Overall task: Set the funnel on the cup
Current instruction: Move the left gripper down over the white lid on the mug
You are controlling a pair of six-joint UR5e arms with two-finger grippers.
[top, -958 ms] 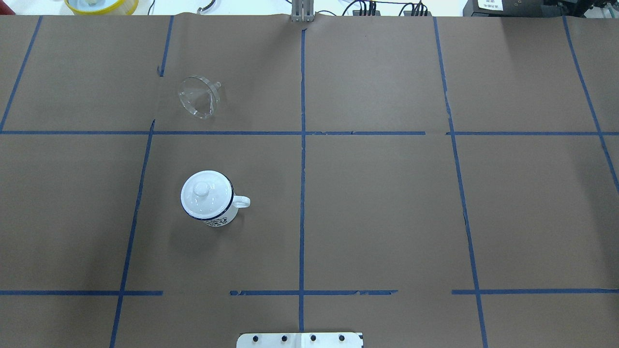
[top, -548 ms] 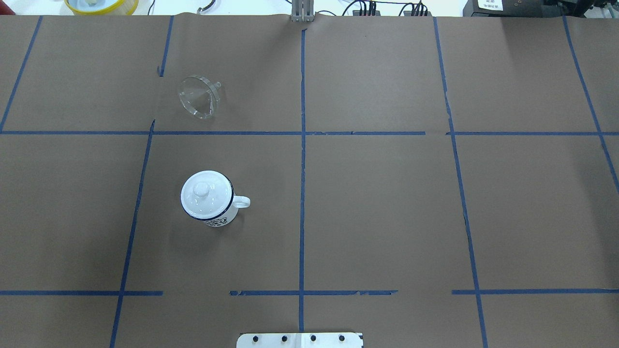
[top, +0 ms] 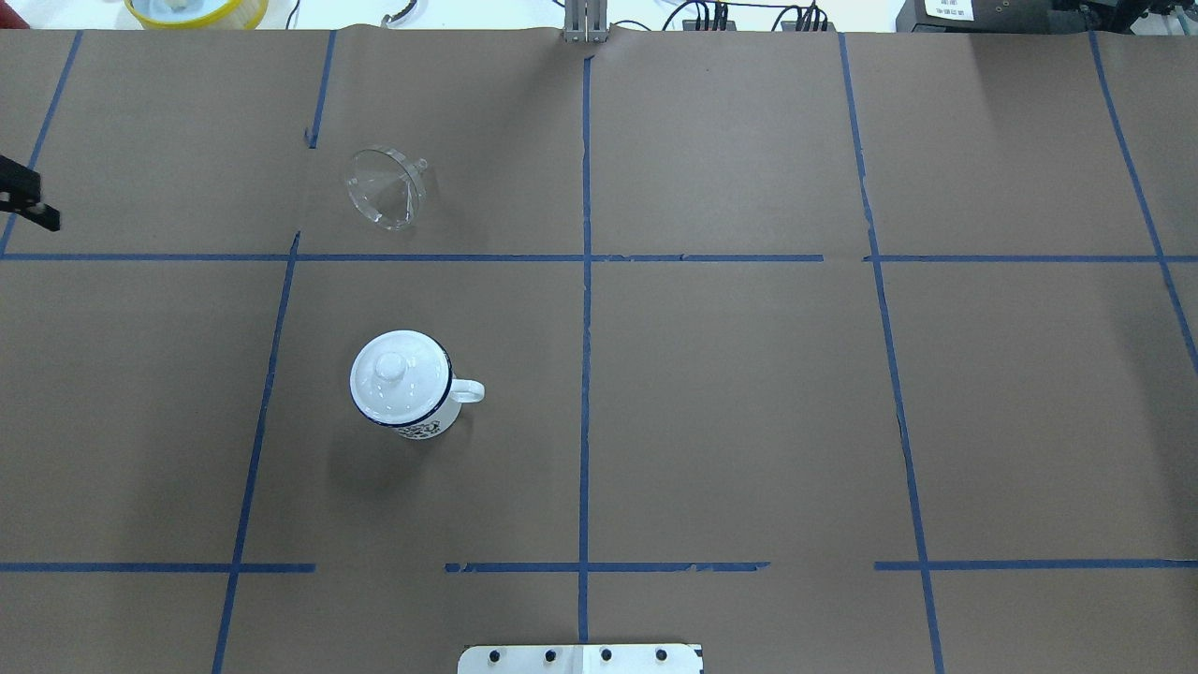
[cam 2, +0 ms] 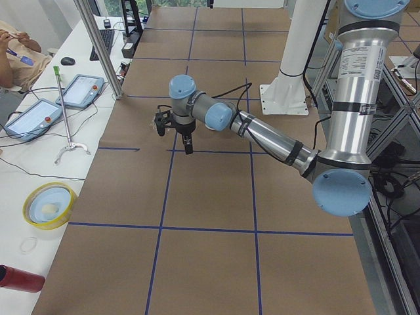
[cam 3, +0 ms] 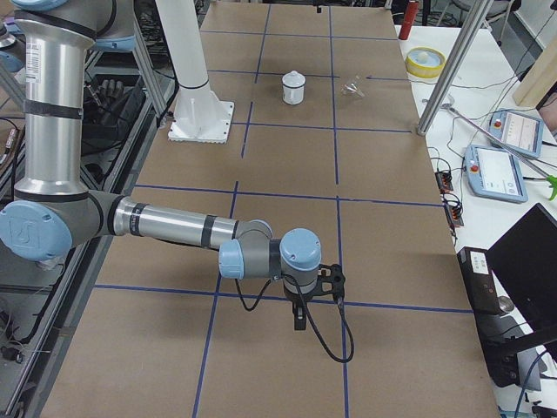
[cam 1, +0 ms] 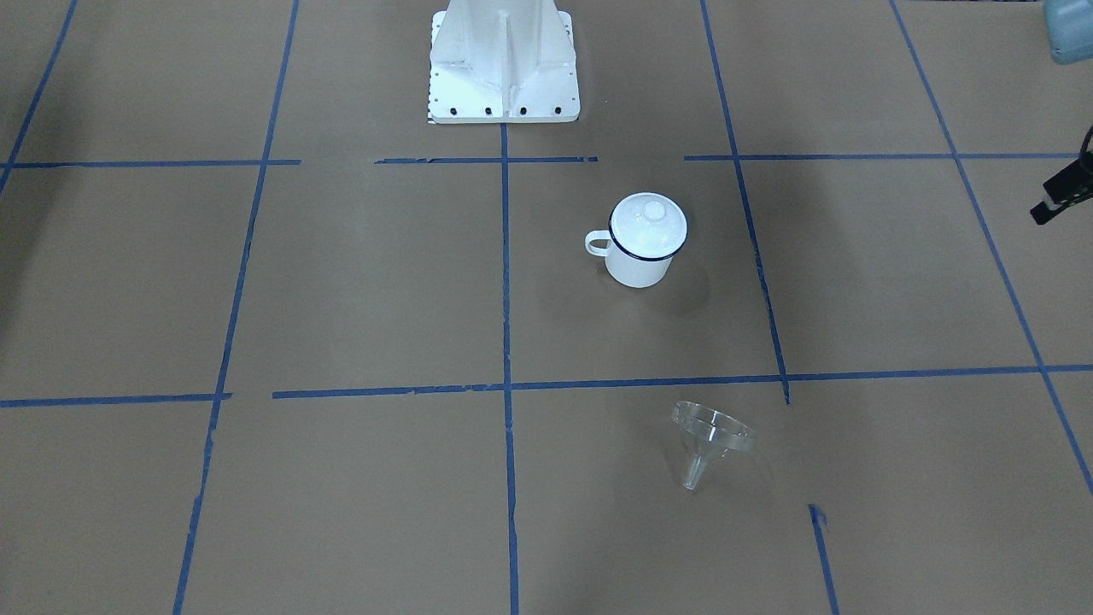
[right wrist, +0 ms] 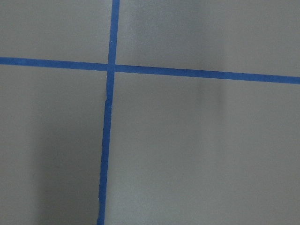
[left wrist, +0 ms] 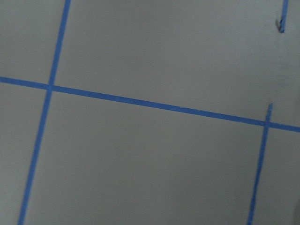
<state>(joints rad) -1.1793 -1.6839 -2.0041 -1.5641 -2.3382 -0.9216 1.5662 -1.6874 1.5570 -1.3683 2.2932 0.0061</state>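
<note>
Barely begun: shows the funnel (top: 384, 187) untouched on the brown counter (top: 749, 393), apart from the cup (cam 1: 639, 266).
Shows the left claw (top: 33, 208) as a dark tip at the picture's edge, clamped on neither thing; spread open. Places the funnel, tipped on its side, well apart from that claw, to its right and about level with it; puts the cup likewise to its right but nearer the robot's base. Shows a white domed lid (cam 1: 649, 220) seated on the cup, so probably needs that off first, then grasp, carry and seating of the funnel. Shows the right claw (cam 3: 300, 305) far from both, spread open.
</note>
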